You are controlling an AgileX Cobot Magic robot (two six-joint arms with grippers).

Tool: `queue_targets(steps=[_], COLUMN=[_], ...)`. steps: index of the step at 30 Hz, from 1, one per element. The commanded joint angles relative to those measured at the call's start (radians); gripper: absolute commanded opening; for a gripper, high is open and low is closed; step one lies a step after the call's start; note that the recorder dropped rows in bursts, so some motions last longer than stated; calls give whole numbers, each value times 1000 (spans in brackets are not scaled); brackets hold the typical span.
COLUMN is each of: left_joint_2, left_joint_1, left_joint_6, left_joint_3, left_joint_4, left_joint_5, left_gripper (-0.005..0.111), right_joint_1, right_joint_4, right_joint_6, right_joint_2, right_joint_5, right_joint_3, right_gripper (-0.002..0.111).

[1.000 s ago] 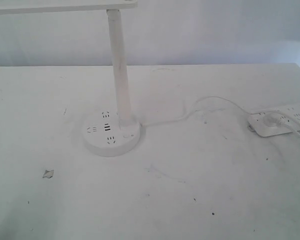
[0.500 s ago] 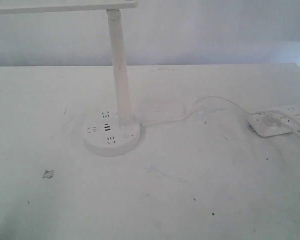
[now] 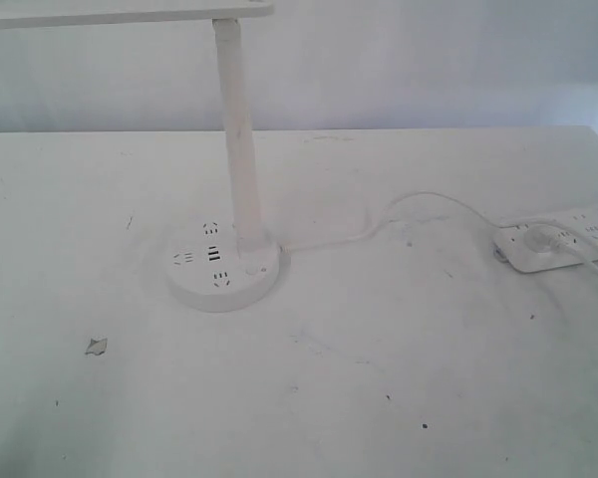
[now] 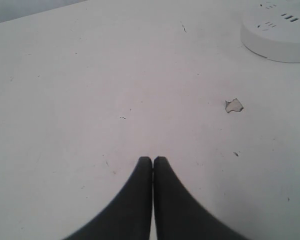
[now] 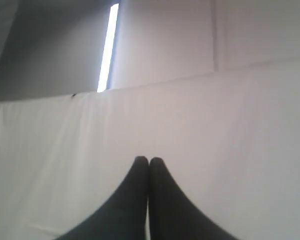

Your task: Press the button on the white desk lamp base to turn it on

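Note:
The white desk lamp base (image 3: 226, 271) is a round flat disc left of centre on the white table, with socket holes, two dark USB slots and a slim stem (image 3: 237, 139) rising to the lamp head (image 3: 120, 10). The tiny round button (image 3: 252, 267) sits on the disc just in front of the stem foot. Part of the base (image 4: 277, 31) shows in the left wrist view, far from my left gripper (image 4: 152, 160), which is shut over bare table. My right gripper (image 5: 148, 160) is shut and faces white cloth, with no lamp in its view. Neither gripper appears in the exterior view.
A rectangular white power strip (image 3: 563, 239) lies at the right edge with a plug in it, and a white cord (image 3: 419, 204) runs from it to the base. A small torn scrap (image 3: 97, 346) (image 4: 234, 105) lies on the table in front of the base.

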Motion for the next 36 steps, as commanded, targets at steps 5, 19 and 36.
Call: queue_targets(steps=[5,19,36], left_joint_2=[-4,-4,-4], left_joint_1=[-9,-9,-9], left_joint_6=[-3,-3,-3], left_joint_3=[3,3,3], left_joint_4=[-6,-6,-6], left_joint_5=[1,1,1], left_gripper=[0,0,0], right_joint_1=[-2,122,692], right_joint_4=[-498,-656,-507], right_joint_6=[232,403,274], right_joint_2=[305,571,1013], right_joint_5=[-115,-371,331], right_joint_3=[-250,-416,-421], right_gripper=[0,0,0])
